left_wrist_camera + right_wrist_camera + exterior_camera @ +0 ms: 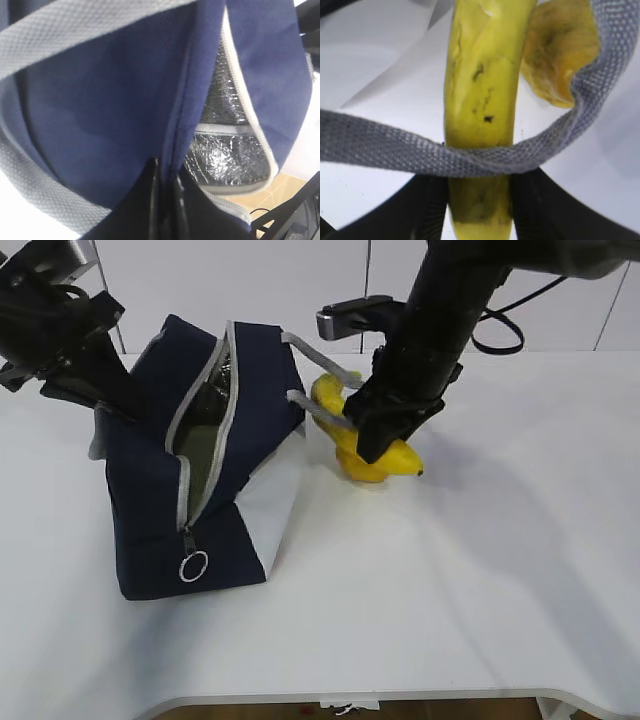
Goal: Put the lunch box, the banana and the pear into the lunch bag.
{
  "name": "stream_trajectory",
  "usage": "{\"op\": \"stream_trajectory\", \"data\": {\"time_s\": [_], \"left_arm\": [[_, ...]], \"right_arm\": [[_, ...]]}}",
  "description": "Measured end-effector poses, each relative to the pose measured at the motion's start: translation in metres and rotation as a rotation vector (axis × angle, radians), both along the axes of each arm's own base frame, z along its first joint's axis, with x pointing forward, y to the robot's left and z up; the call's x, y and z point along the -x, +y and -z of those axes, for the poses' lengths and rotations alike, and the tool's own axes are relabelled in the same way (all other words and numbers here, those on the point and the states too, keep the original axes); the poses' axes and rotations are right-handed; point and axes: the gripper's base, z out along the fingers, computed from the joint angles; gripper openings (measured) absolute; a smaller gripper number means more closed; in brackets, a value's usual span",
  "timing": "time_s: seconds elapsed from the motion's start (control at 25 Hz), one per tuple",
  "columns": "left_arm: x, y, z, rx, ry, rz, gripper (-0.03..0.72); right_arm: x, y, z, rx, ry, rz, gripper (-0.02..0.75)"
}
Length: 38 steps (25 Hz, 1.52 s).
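The right arm reaches down steeply from the top of the exterior view, its gripper (382, 445) set over the banana (375, 462) held above the white table (480, 570), just right of the lunch bag (200, 490). The left arm comes in high from the far left corner, and its gripper (95, 400) is pressed against the bag's far left side.

The bag stands upright with the zipper open, its ring pull (193, 566) hanging near the front and a white panel facing right. One grey handle (320, 410) droops across the banana.

The right wrist view shows more — the dark fingers (427, 210) sit on either side of the banana (480, 100), narrowly apart and closed against it, with the handle strap (470, 155) draped over the fruit. Just behind and to the right lies the pear (560, 55), which the arm mostly hides in the exterior view.

The left wrist view shows the left gripper (165, 200) clamped tight on a fold of the bag's blue fabric (100, 110), and the silver foil lining (225, 155) inside the opening — a detail barely visible from outside. The lunch box cannot be made out in any view.
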Motion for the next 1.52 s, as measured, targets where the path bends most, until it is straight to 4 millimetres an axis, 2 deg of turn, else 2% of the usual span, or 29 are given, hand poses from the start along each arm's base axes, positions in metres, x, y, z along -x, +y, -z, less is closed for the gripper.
{"op": "stream_trajectory", "data": {"time_s": [0.24, 0.48, 0.68, 0.92, 1.08, 1.36, 1.52], "left_arm": [[0.0, 0.0, 0.0, 0.0, 0.0, 0.0, 0.0], [0.0, 0.0, 0.0, 0.0, 0.001, 0.001, 0.0], [0.0, 0.0, 0.0, 0.0, 0.001, 0.001, 0.0], [0.0, -0.002, -0.001, 0.01, 0.003, 0.001, 0.0], [0.0, -0.003, -0.002, 0.032, 0.005, -0.004, 0.0], [0.0, -0.009, -0.007, 0.115, 0.016, -0.022, 0.0], [0.0, -0.01, -0.008, 0.145, 0.019, -0.029, 0.0]], "right_arm": [[0.006, -0.016, -0.034, 0.093, -0.111, 0.06, 0.284], [0.008, -0.04, -0.061, 0.275, -0.247, 0.175, 0.283], [0.014, -0.041, -0.077, 0.224, -0.262, 0.241, 0.283], [0.029, -0.012, -0.102, -0.141, -0.151, 0.233, 0.283], [0.038, 0.01, -0.111, -0.387, -0.025, 0.204, 0.283], [0.034, 0.037, -0.1, -0.643, 0.149, 0.152, 0.283], [0.031, 0.055, -0.09, -0.698, 0.157, 0.132, 0.283]]}}
